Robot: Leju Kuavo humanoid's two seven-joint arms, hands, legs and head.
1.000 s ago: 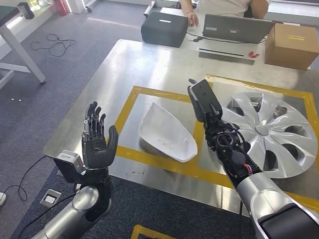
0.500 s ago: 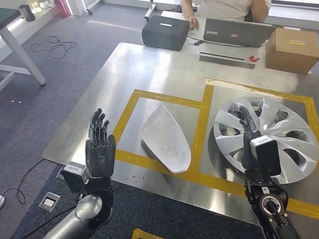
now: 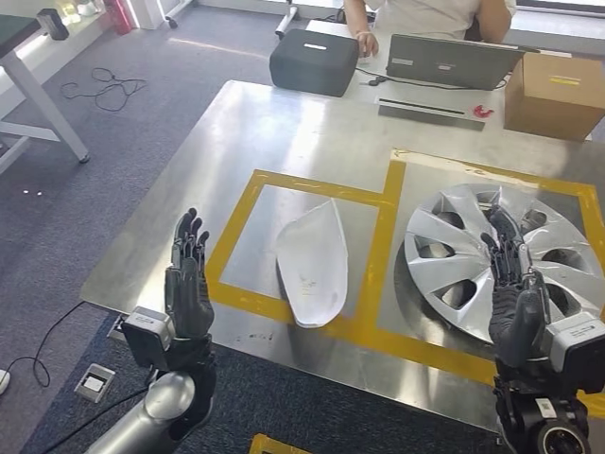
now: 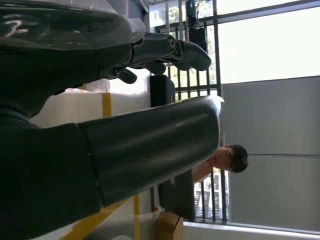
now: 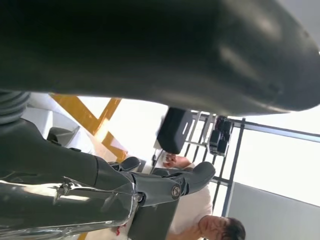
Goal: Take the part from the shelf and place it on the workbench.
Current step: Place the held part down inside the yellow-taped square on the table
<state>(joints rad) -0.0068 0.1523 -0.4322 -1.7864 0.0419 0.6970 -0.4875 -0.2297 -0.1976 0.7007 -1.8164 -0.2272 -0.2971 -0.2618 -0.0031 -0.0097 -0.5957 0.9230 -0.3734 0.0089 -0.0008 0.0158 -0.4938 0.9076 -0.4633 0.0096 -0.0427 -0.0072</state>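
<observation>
The white curved plastic part (image 3: 312,265) lies flat on the shiny metal workbench (image 3: 285,132), inside a box marked with yellow tape (image 3: 232,222). One end of it sits on the near yellow line. I think it lies there because the yellow box marks the spot for it, so the job looks almost done.

The left hand (image 3: 187,284) is held up near the front edge of the workbench, fingers straight and a little apart, with nothing in it. The right hand (image 3: 515,288) is held up too, fingers apart and empty, in front of the big silver wheel cover (image 3: 457,236). Both hands are apart from the white part, so nothing is touching it.

The wheel cover lies in the next yellow box, just beside the part but not touching it. Farther back sit a dark grey case (image 3: 314,59), a grey laptop (image 3: 449,57) and a brown cardboard box (image 3: 553,90). A person (image 3: 428,11) sits behind the laptop. Nothing stands between the hands and the part
</observation>
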